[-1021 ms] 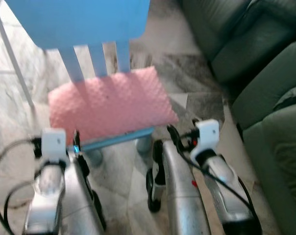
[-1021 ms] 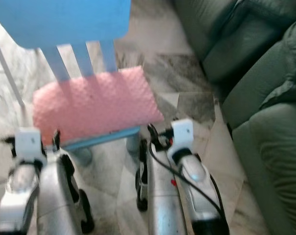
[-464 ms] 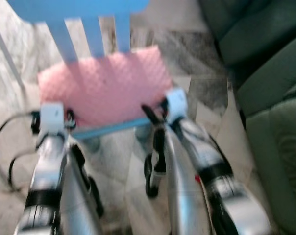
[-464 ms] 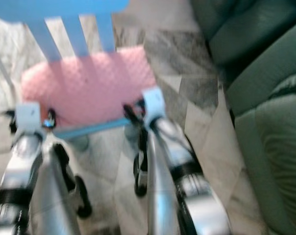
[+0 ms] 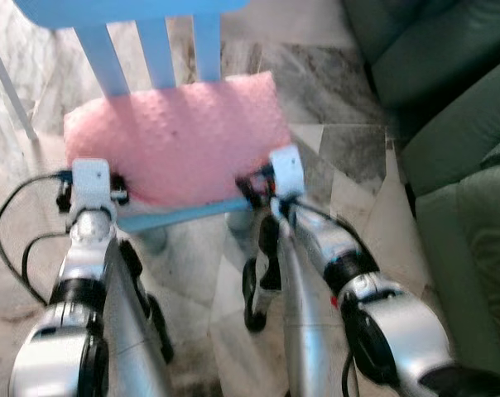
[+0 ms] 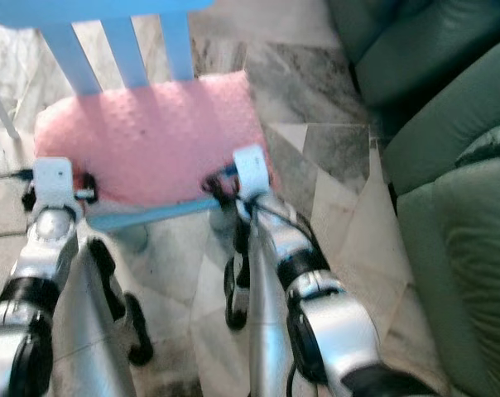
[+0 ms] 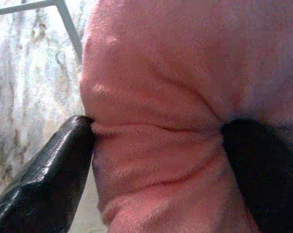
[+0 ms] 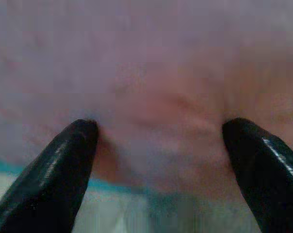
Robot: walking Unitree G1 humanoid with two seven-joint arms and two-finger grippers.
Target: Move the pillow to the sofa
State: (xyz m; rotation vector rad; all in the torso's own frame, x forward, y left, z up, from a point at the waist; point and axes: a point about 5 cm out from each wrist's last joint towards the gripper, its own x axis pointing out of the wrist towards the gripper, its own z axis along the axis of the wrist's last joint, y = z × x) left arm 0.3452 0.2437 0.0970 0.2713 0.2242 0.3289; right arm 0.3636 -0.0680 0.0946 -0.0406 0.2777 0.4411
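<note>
A pink quilted pillow (image 5: 175, 132) lies on the seat of a light blue chair (image 5: 184, 217), whose slatted back rises at the top of the eye views. My left gripper (image 7: 156, 141) is at the pillow's front left corner, and the fabric bunches into a fold between its black fingers (image 7: 49, 170). My right gripper (image 8: 161, 141) is at the front right corner (image 5: 262, 182). Its fingers (image 8: 64, 160) stand wide on either side of the pillow's edge and touch it, just above the blue seat rim. The dark green sofa (image 5: 457, 124) is on the right.
Marble floor (image 5: 333, 165) lies between the chair and the sofa, roughly a chair's width. A thin metal leg (image 5: 10, 91) of some frame stands at the far left. My own legs and cables show below the arms.
Both arms have reached forward to the pillow's front edge; the right gripper moved left and down onto the pillow's corner. The camera has tilted a little.
</note>
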